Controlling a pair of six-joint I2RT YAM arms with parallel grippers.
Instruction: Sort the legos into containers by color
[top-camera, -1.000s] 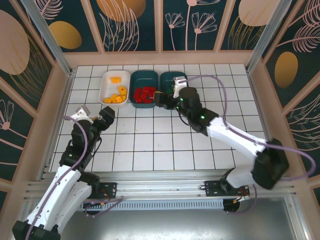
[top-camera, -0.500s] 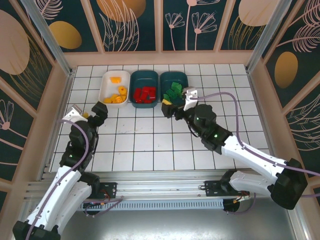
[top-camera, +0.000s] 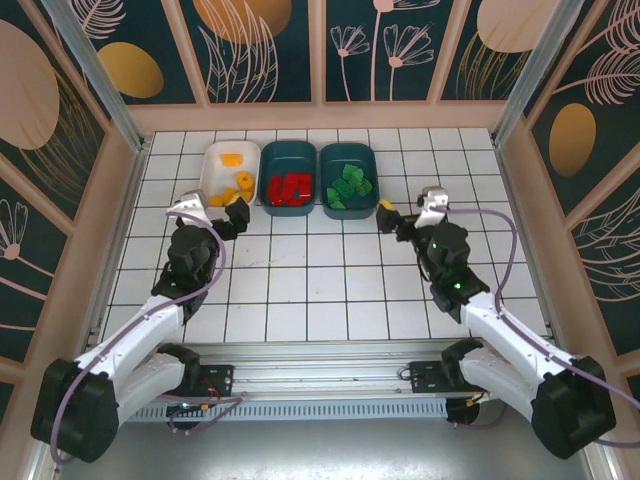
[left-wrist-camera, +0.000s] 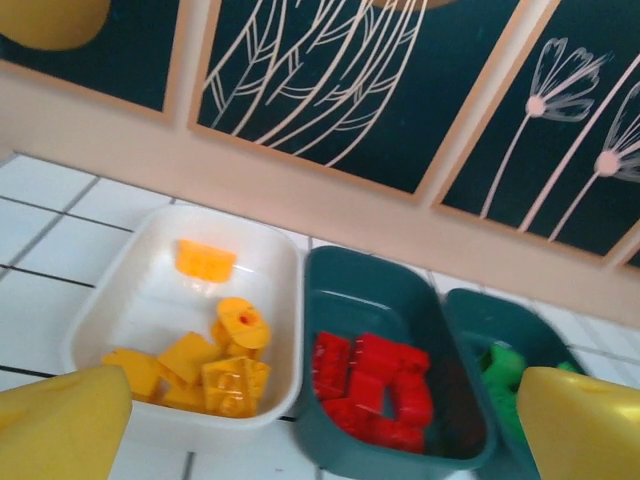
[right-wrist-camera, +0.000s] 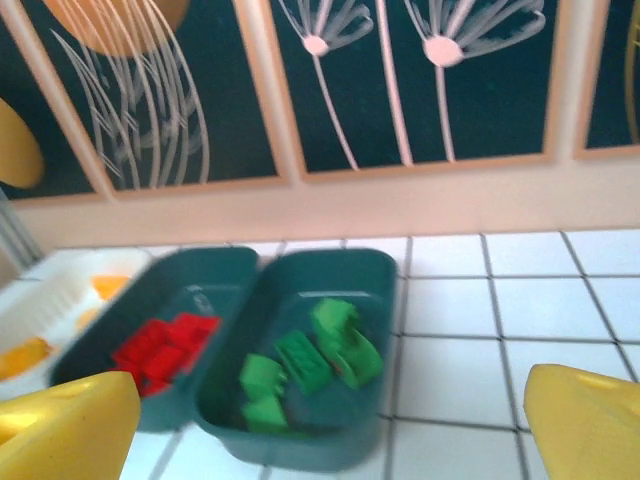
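Orange-yellow, red and green legos are lying sorted in the three containers along the far tiles.
We are holding both grippers wide open and empty: the left gripper nearest the white tray, the right gripper just right of the green-filled teal tray, every tray's long axis pointing away from us.

Left tray, middle tray and right tray sit side by side on the bench, bricks in each. Left one's just ahead of the left fingers; right one's ahead and off to the left of the right fingers.
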